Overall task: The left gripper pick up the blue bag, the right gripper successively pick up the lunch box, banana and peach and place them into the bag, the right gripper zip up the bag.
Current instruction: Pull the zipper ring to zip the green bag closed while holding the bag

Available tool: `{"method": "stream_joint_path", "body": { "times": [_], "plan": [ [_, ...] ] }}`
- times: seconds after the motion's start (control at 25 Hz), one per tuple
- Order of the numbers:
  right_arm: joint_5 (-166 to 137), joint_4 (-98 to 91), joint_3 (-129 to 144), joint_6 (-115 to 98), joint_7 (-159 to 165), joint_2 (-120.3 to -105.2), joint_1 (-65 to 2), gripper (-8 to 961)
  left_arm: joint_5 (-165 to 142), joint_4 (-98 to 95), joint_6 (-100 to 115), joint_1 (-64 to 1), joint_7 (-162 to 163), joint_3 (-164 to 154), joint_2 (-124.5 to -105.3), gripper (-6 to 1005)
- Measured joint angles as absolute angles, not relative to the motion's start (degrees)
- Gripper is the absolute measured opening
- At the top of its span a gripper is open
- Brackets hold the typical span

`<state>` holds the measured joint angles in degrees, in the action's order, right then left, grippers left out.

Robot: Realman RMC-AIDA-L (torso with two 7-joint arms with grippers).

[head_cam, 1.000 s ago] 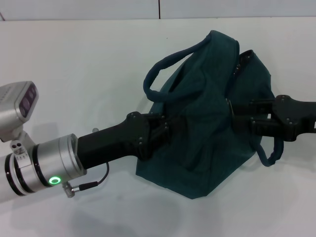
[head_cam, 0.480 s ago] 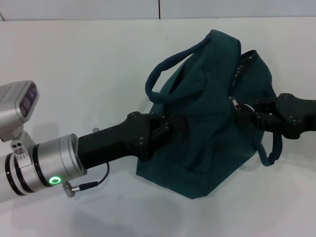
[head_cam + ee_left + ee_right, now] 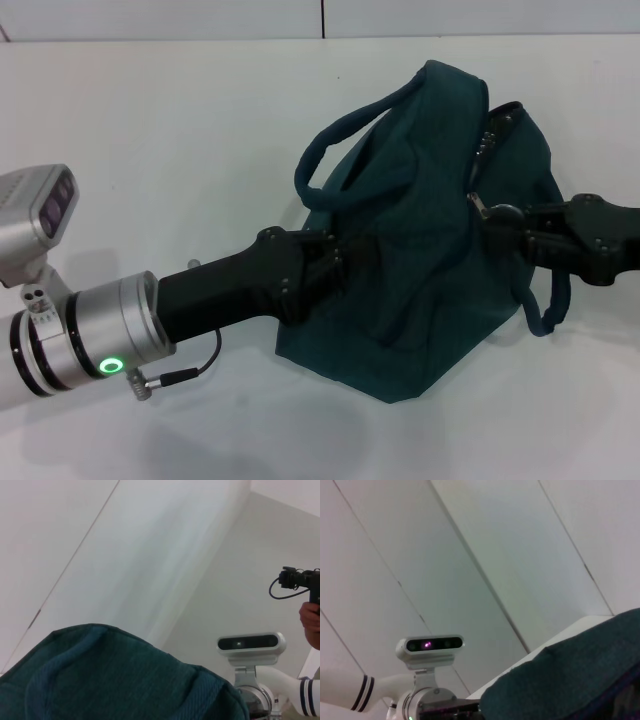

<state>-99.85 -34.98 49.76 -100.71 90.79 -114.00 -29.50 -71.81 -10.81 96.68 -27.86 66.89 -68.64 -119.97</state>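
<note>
The blue bag (image 3: pixel 420 200) lies bulging on the white table (image 3: pixel 150 130). My left gripper (image 3: pixel 345 258) is shut on the bag's fabric at its left side. My right gripper (image 3: pixel 503 215) is at the bag's right side, closing on the small metal zipper pull (image 3: pixel 479 205); the zipper line (image 3: pixel 485 140) runs from there to the bag's far end. The bag's cloth fills the lower part of the left wrist view (image 3: pixel 115 680) and a corner of the right wrist view (image 3: pixel 580 680). No lunch box, banana or peach shows.
One bag handle (image 3: pixel 340 130) arches up on the far left of the bag, the other (image 3: pixel 548 310) hangs under my right arm. The other arm's wrist camera (image 3: pixel 246 642) shows in each wrist view. A person's hand (image 3: pixel 310 620) with a camera is at the edge.
My right gripper is now closing on the zipper pull at its fingertips. The left arm and bag have hardly moved.
</note>
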Motion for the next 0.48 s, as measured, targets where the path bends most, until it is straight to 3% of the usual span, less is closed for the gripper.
{"method": "stream_joint_path", "body": {
  "times": [0.16,0.28,0.48],
  "plan": [
    [-99.4,-35.4,48.2,-100.7,90.7,-113.98,-28.5,206,-71.8,-10.8,96.7,-27.8,66.9,-68.6,-119.97,42],
    [-99.3,-35.5,46.5,-100.8,90.5,-113.92,-27.9,98,-71.8,-10.7,96.7,-27.8,66.9,-68.6,-119.97,42],
    [-99.2,-35.6,44.7,-101.7,90.1,-113.89,-27.6,56,-71.8,-10.7,96.7,-27.8,66.9,-68.6,-119.97,42]
  ]
}}
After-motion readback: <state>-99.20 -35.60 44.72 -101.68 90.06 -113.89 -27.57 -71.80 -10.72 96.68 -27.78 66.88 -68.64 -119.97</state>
